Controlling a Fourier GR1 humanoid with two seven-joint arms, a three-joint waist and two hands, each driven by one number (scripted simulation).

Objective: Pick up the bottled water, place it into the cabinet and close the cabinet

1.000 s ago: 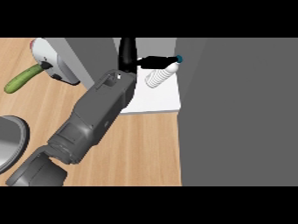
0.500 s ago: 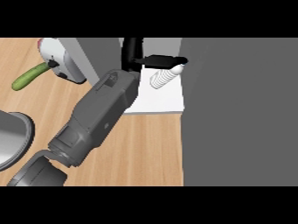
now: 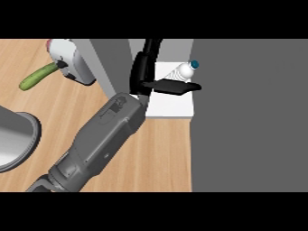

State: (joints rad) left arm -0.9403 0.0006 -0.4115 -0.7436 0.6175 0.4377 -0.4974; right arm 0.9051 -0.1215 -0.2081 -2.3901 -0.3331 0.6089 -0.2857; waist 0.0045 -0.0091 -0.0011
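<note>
Inside the cabinet (image 3: 173,106), the bottled water (image 3: 185,70) lies tilted on the white shelf, just beyond the left hand, whose straight fingers hold nothing. Probably light, rigid and smooth, the bottle is best grasped around its mid-body.

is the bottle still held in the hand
No, the bottle lies on the white cabinet shelf beyond the hand, whose fingers are straight and apart from it.

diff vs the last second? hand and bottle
The hand has let go of the bottled water and drawn back toward the view's lower edge, fingers now straight and left of the bottle, which lies on the white cabinet shelf. Cucumber and steel pot lie unchanged.
</note>
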